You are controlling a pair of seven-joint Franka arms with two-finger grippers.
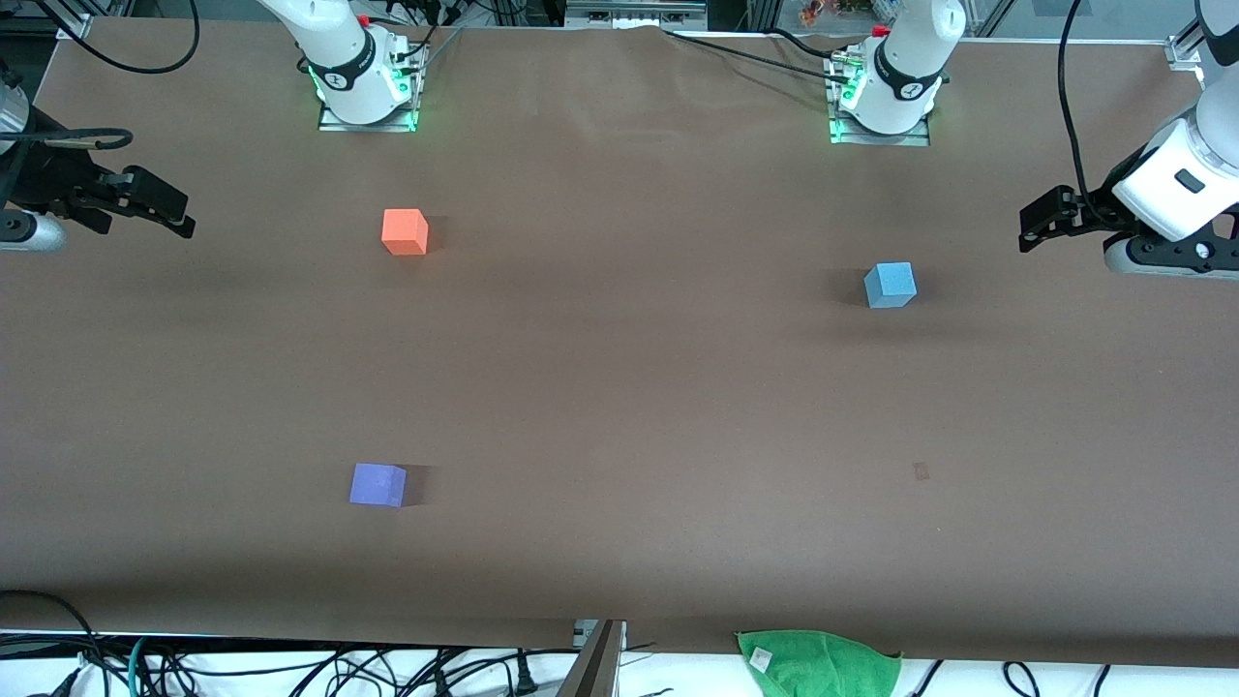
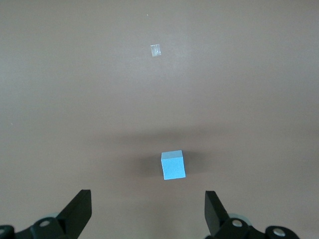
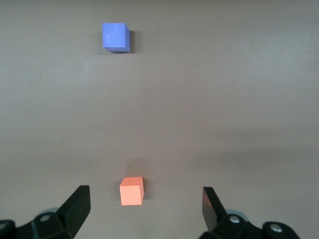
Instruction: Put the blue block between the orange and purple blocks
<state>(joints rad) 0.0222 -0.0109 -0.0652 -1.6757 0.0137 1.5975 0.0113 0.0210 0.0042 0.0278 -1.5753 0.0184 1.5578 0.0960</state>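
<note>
Table point(image 1: 619, 387) covered in brown sheeting fills the front view, with three cubes resting on it well apart from one another. The blue block point(image 1: 891, 285) sits toward the left arm's end of the table. The orange block point(image 1: 405, 232) sits toward the right arm's end, and the purple block point(image 1: 377, 484) lies nearer to the front camera than the orange one, almost in line with it. The stretch of table between orange and purple is bare. The left gripper point(image 1: 1028, 232) hangs high above the table toward the left arm's end, and the right gripper point(image 1: 179, 218) hangs high above it toward the right arm's end; neither touches a cube. A green cloth point(image 1: 818, 663) lies at the table edge nearest the camera.

In the left wrist view, the left gripper point(image 2: 148, 211) has its two black fingers point(image 2: 79, 209) spread wide apart with nothing between them. The blue block point(image 2: 173, 165) stands on the brown surface beneath, clear of both fingers. A small pale mark point(image 2: 156, 50) shows on the sheeting farther off.

In the right wrist view, the right gripper point(image 3: 144, 209) is likewise spread wide and empty. The orange block point(image 3: 132, 191) rests on the table beneath it, between the lines of the fingers point(image 3: 77, 206) but untouched, and the purple block point(image 3: 115, 37) sits well apart from it.
</note>
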